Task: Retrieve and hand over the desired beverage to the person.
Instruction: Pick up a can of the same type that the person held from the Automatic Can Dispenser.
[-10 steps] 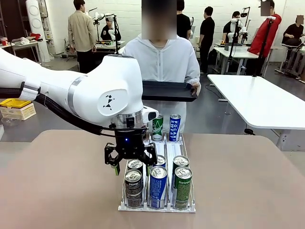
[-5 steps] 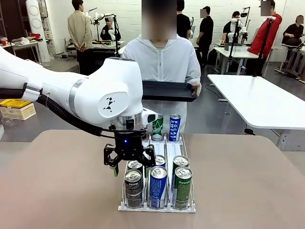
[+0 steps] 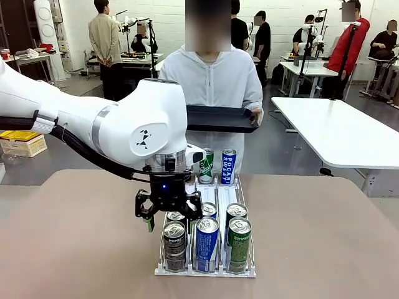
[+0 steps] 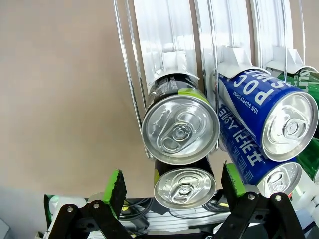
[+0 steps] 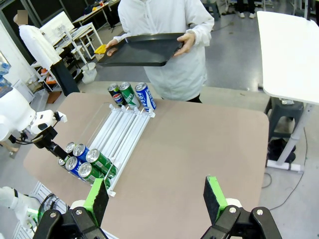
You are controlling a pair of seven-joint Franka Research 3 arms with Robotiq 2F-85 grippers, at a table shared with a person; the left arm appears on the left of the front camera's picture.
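The left gripper [image 3: 170, 217], jaws spread wide and empty, is found shifted slightly closer over the dark cans [image 4: 180, 130] in the left lane of the rack [image 3: 206, 273], so a grasp is judged imminent, with nothing yet passed to the person [image 3: 215, 81].

Three dark cans [image 3: 174, 240], three blue cans [image 3: 207, 243], three green cans [image 3: 238, 242], so that's nine in all! One rack [image 5: 123, 130], three lanes, six at its near end, three at the far end. One black tray [image 3: 221, 118].
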